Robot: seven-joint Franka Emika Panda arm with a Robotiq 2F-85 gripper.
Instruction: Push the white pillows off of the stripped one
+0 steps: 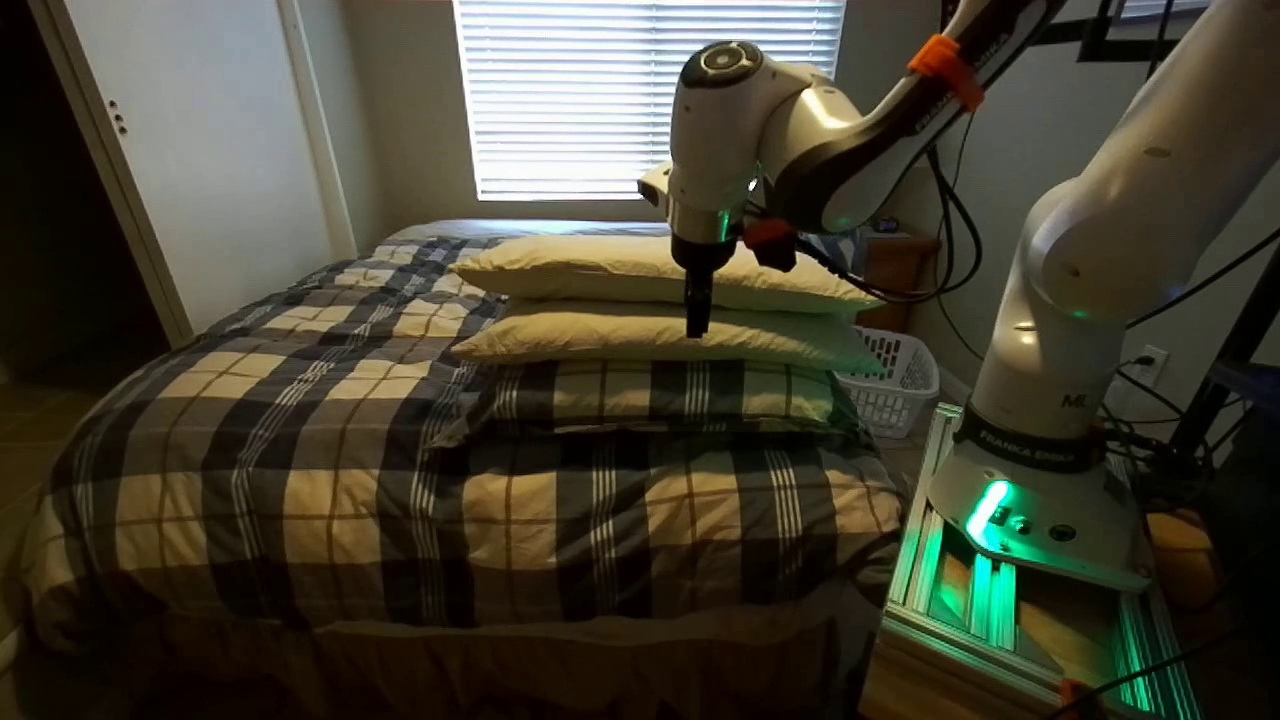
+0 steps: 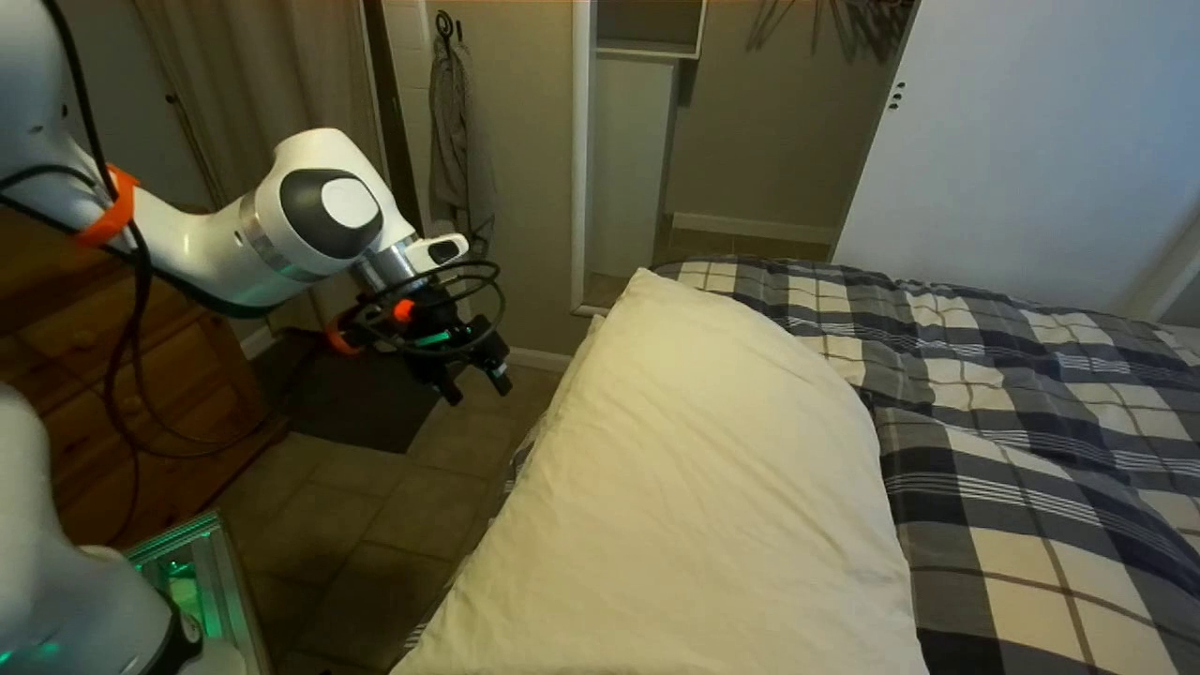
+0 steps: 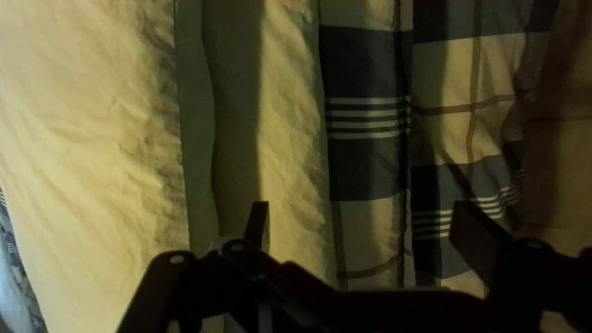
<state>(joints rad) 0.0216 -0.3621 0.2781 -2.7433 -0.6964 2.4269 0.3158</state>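
Two plain cream white pillows lie stacked flat on the navy and cream plaid stripped one (image 1: 600, 395). The upper white pillow (image 1: 560, 265) also shows in an exterior view (image 2: 712, 469) and the wrist view (image 3: 92, 115). The lower white pillow (image 1: 570, 332) shows in the wrist view (image 3: 291, 138), with the plaid pillow (image 3: 363, 152) beside it. My gripper (image 1: 697, 325) points down in front of the stack's near side. In an exterior view the gripper (image 2: 478, 386) stands apart from the pillows, fingers spread. In the wrist view the gripper (image 3: 360, 210) is open with nothing between its fingers.
The plaid bedspread (image 1: 300, 450) covers the bed around the stack. A white laundry basket (image 1: 905, 405) stands on the floor between bed and robot base. Wooden drawers (image 2: 94, 412) are behind the arm. Cables (image 1: 950, 270) loop near the wrist. A blinded window (image 1: 570, 110) is behind.
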